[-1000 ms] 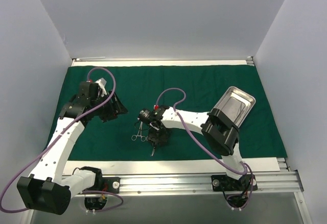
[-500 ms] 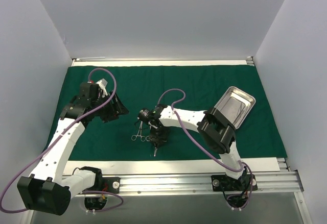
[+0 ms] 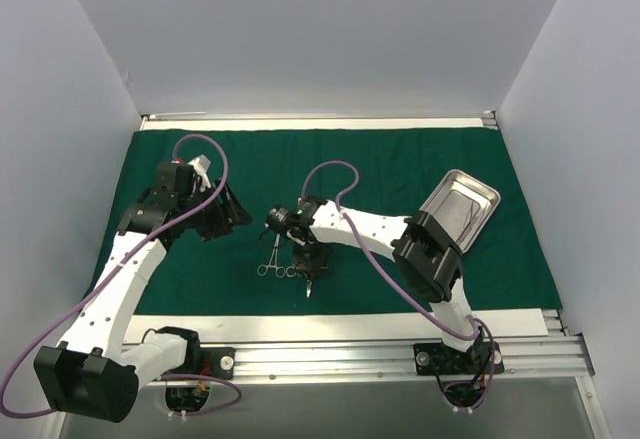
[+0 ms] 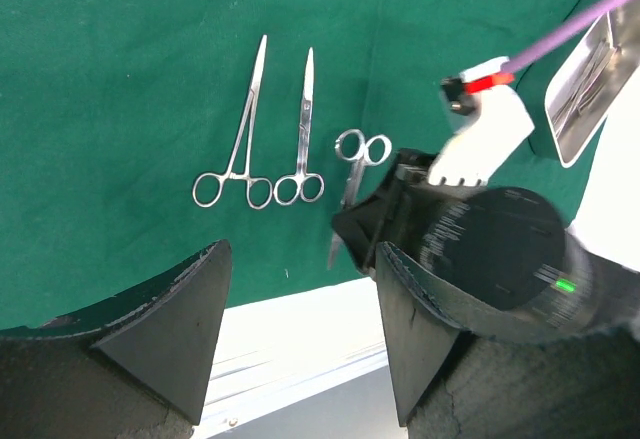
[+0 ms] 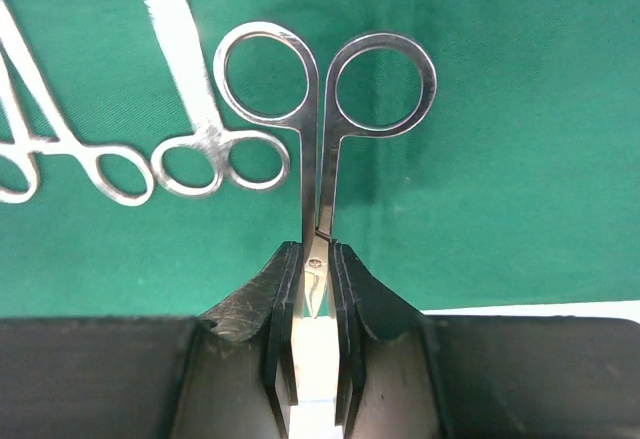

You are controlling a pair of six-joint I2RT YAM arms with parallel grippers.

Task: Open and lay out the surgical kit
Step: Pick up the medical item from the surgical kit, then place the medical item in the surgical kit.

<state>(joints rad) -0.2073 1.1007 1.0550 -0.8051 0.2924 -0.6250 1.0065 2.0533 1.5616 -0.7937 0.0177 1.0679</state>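
Note:
The dark green drape [image 3: 400, 159] lies spread flat over the table. Near its front edge two ring-handled clamps [image 4: 240, 139] [image 4: 303, 129] lie side by side. To their right is a pair of silver scissors [image 5: 311, 149], rings pointing away from the wrist camera. My right gripper [image 5: 317, 259] is shut on the scissors at their pivot, low over the cloth [image 3: 308, 269]. The blade tips show between the pads. The steel tray [image 3: 458, 209] rests on the drape at the right, partly behind the right arm. My left gripper [image 4: 300, 259] hangs open and empty above the drape's left part [image 3: 232, 214].
A white strip of table [image 3: 330, 327] runs along the drape's front edge, with a metal rail [image 3: 400, 354] below it. Pale walls close in the left, right and far sides. Purple cables loop over both arms.
The right gripper's jaws have closed onto the scissors' pivot, and its wrist has shifted slightly. The left arm has not moved.

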